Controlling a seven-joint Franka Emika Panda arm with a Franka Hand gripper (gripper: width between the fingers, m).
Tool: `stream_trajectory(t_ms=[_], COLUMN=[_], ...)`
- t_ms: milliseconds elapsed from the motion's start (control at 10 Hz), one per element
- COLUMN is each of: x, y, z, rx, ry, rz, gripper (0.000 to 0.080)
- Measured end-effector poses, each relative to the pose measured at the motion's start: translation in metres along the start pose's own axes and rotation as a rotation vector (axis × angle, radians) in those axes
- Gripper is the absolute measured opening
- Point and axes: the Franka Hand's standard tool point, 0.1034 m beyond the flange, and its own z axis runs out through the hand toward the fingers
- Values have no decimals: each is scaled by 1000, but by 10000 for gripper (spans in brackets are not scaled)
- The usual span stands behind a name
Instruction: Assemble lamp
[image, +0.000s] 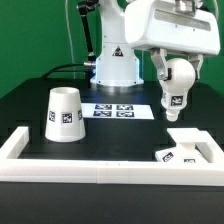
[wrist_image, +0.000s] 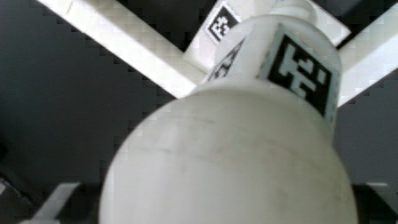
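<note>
My gripper (image: 172, 72) is shut on the white bulb (image: 173, 85) and holds it in the air above the table's right part. In the wrist view the bulb (wrist_image: 222, 150) fills most of the picture, tag end pointing away, with my fingers (wrist_image: 45, 205) pressed against its sides. The flat square base (image: 183, 148) lies below and in front of the bulb, against the rail at the exterior view's right; it also shows in the wrist view (wrist_image: 222, 40). The cone-shaped shade (image: 66, 114) stands on the table at the exterior view's left.
The marker board (image: 117, 108) lies flat in the middle behind the bulb. A long white border rail (image: 100, 172) runs along the front and turns back at both ends. The arm's white pedestal (image: 114, 62) stands at the back.
</note>
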Motion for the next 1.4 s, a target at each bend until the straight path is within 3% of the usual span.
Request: stream_trajectory(t_ms=[300,500,600,1200,1400], x=[21,19,18,30,31], y=[14,13,18,3,2], z=[0,2,3,12,14], rx=[-16,-13,-30,-19,-27], ry=[26,22,40,55,70], rz=[-11,-10,-9,2,6], gripper=[579,579,579,579,579])
